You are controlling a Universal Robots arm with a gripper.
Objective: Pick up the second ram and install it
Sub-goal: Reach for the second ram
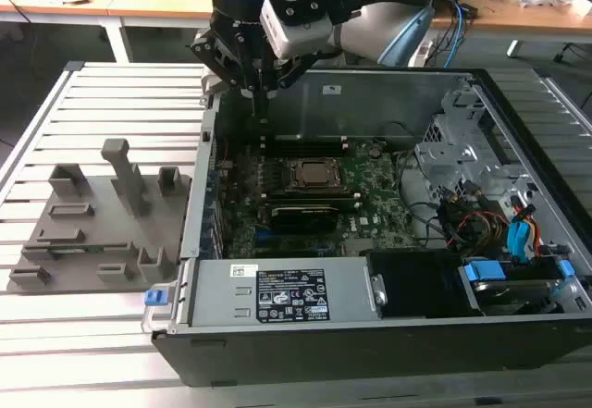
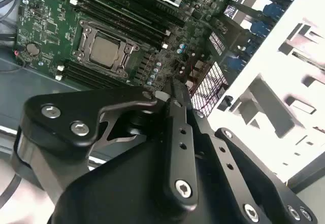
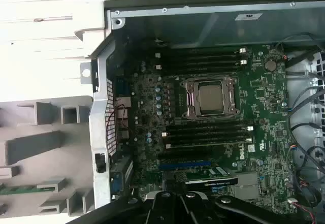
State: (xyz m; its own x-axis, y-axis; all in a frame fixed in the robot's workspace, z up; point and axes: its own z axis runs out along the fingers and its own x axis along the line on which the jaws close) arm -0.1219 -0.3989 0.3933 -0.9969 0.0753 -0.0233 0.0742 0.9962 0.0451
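**Step in hand:** the pick has not begun, in my judgement. The second ram sits in the grey tray on the slatted bench. It is outside the computer case and well apart from the end effector.

**End effector:** it hangs over the case's rear corner, on the exterior view's left. In the second wrist view its fingertips look drawn together, with nothing visible between them.

**What the pick calls for:** the jaws must open, and the approach must be square to the stick's thin edges.

**Materials:**
- The ram is a slim green board, rigid but thin.
- The tray is matte grey plastic with blocky uprights.
- The motherboard is densely populated.
- The processor socket is framed in metal.
- Long dark memory slots run beside the socket. I cannot tell whether any slot is filled.
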